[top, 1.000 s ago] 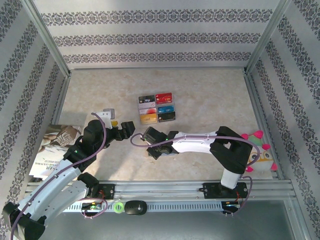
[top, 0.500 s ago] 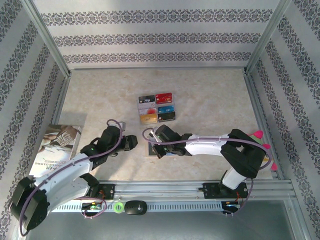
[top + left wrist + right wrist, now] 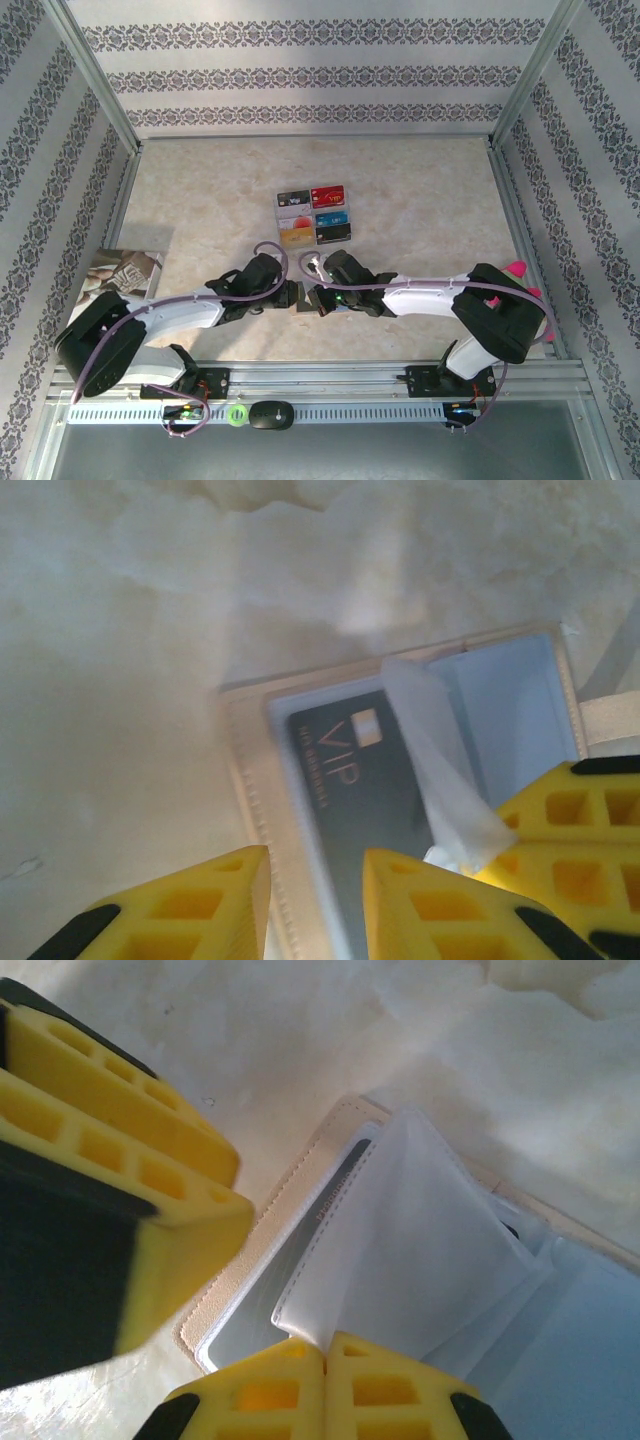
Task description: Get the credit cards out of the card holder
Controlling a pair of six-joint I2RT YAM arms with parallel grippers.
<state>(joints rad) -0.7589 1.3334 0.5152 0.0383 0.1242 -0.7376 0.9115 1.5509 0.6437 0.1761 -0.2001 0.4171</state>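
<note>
The card holder (image 3: 505,695) lies open on the table (image 3: 120,630), toward 6 o'clock of its middle in the overhead view, with a set of loose cards (image 3: 313,216) at 12 o'clock from it. Both arms meet over it.

The right gripper (image 3: 325,1355) is pinched fully together on a corner of the clear sleeve (image 3: 440,770) and holds it lifted off the pocket. The left gripper (image 3: 315,880) stands with a narrow gap between its jaws, straddling the holder's tan border and the near end of the dark card (image 3: 350,780). We see nothing clamped in it.

To do this step well, we judge that the left gripper should take the card alone, not the border with it. We would shift it toward 3 o'clock in the left wrist view, so one pad clears the stitched edge. Then we would draw the card out along its length, toward 6 o'clock. The right gripper should keep the flap up and the holder pinned.

The holder is flat and roughly square, with a soft tan rim, visible stitching and smooth grey-blue panels. The sleeve is thin, floppy, milky plastic that bends where it is pulled. The card is rigid, matte and dark, with gold "VIP" lettering. The table is pale and mottled like stone. The gripper fingers are yellow and ribbed with hollow cells.
</note>
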